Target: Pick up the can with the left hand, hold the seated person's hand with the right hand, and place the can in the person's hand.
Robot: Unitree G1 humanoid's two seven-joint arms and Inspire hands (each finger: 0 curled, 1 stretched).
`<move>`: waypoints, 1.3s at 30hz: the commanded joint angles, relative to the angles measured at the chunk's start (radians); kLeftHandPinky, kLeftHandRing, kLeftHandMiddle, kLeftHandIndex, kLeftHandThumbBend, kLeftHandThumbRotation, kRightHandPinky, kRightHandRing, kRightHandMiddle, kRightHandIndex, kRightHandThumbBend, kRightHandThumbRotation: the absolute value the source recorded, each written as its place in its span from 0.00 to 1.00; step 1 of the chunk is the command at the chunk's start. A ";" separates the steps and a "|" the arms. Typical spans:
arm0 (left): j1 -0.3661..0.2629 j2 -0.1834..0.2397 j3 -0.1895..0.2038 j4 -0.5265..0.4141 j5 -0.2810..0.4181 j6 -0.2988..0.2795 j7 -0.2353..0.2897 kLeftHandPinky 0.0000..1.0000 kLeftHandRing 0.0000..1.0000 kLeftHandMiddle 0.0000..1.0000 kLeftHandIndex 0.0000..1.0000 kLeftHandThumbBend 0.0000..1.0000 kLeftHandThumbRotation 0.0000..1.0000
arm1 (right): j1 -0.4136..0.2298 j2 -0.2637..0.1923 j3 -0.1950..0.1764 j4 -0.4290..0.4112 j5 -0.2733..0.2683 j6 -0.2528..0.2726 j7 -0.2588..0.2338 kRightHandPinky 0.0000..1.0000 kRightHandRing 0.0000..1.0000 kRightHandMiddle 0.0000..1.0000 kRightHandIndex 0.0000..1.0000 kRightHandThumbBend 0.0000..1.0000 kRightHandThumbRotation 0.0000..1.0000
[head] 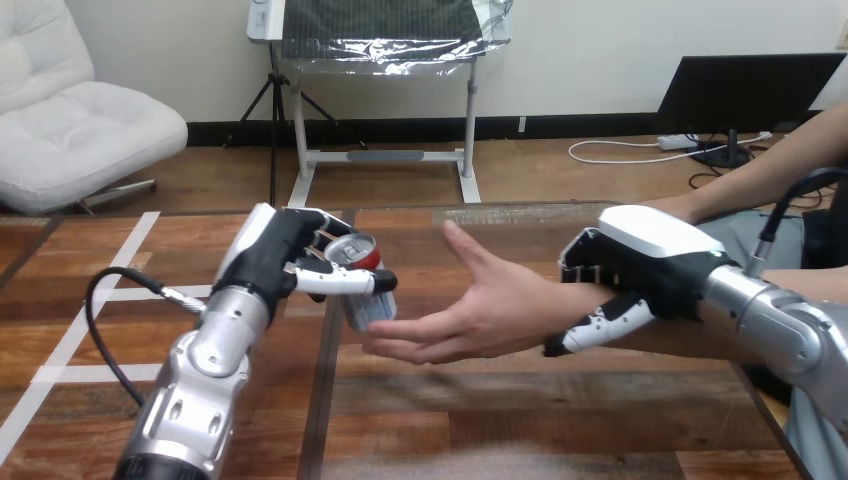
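- Grips the drink can (366,292) in the left hand (268,252), fingers (318,240) behind it and thumb (340,283) across its front; lifted clear of the wooden surface (520,420).
- Carries the can near upright, long axis tipped a little, lid facing up.
- Clasps the person's wrist (556,300) with the right hand (650,262): fingers curled over the top, thumb hooked underneath.
- Presents the person's hand (470,315) thumb up and open between the two robot hands, fingertips pointing toward the can.
- Puts the can at the left end of that hand, base just above the person's fingertips; touching or apart, cannot tell.
- Reaches up and rightward with the left forearm (205,370) from the bottom edge; brings the right forearm (770,315) in from the right edge, angled leftward.
- Leaves the placing step undone, by judgement: can not yet seated in the palm.
- Calls for a short carry rightward and in between the person's thumb and fingers before loosening the fingers.
- Risks toppling off the fingertips if released here, given the tall axis.
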 commanded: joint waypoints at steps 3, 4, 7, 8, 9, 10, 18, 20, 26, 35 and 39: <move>-0.154 -0.035 0.001 0.049 -0.009 -0.080 0.030 0.35 0.41 0.46 0.51 0.68 0.00 | 0.021 0.064 -0.030 -0.049 0.051 0.024 0.010 0.26 0.32 0.38 0.39 0.78 0.40; -0.158 -0.041 0.002 0.059 -0.012 -0.085 0.032 0.35 0.41 0.46 0.51 0.68 0.00 | 0.021 0.067 -0.031 -0.053 0.052 0.027 0.012 0.26 0.32 0.38 0.39 0.78 0.40; -0.168 -0.052 0.002 0.082 -0.015 -0.096 0.035 0.34 0.40 0.46 0.51 0.68 0.00 | 0.024 0.071 -0.033 -0.064 0.053 0.034 0.013 0.26 0.32 0.38 0.39 0.79 0.39; -0.170 -0.055 0.001 0.089 -0.014 -0.099 0.037 0.34 0.40 0.46 0.51 0.68 0.00 | 0.024 0.072 -0.033 -0.068 0.052 0.036 0.012 0.26 0.32 0.38 0.39 0.79 0.39; -0.173 -0.057 0.001 0.095 -0.013 -0.103 0.038 0.34 0.40 0.46 0.51 0.68 0.00 | 0.025 0.073 -0.033 -0.071 0.052 0.038 0.011 0.26 0.32 0.38 0.40 0.79 0.39; -0.177 -0.060 -0.002 0.103 -0.009 -0.104 0.041 0.34 0.40 0.46 0.51 0.68 0.00 | 0.026 0.075 -0.034 -0.075 0.052 0.040 0.011 0.26 0.32 0.38 0.40 0.80 0.39; -0.199 -0.077 -0.022 0.128 0.018 -0.100 0.052 0.34 0.40 0.46 0.51 0.69 0.00 | 0.029 0.084 -0.036 -0.090 0.056 0.048 0.011 0.26 0.32 0.38 0.40 0.81 0.38; -0.201 -0.085 -0.025 0.126 0.021 -0.098 0.054 0.34 0.40 0.46 0.51 0.69 0.00 | 0.030 0.086 -0.037 -0.092 0.058 0.047 0.008 0.26 0.32 0.38 0.40 0.81 0.38; -0.206 -0.099 -0.029 0.136 0.013 -0.127 0.051 0.34 0.40 0.47 0.51 0.68 0.00 | 0.031 0.091 -0.039 -0.095 0.060 0.048 0.009 0.26 0.32 0.38 0.39 0.81 0.38; -0.223 -0.119 -0.037 0.151 0.010 -0.147 0.045 0.33 0.39 0.45 0.51 0.67 0.00 | 0.036 0.100 -0.048 -0.104 0.058 0.062 0.017 0.25 0.31 0.37 0.38 0.82 0.36; -0.229 -0.125 -0.040 0.153 0.010 -0.152 0.042 0.33 0.39 0.45 0.51 0.67 0.00 | 0.039 0.102 -0.049 -0.111 0.056 0.070 0.020 0.25 0.31 0.37 0.38 0.82 0.36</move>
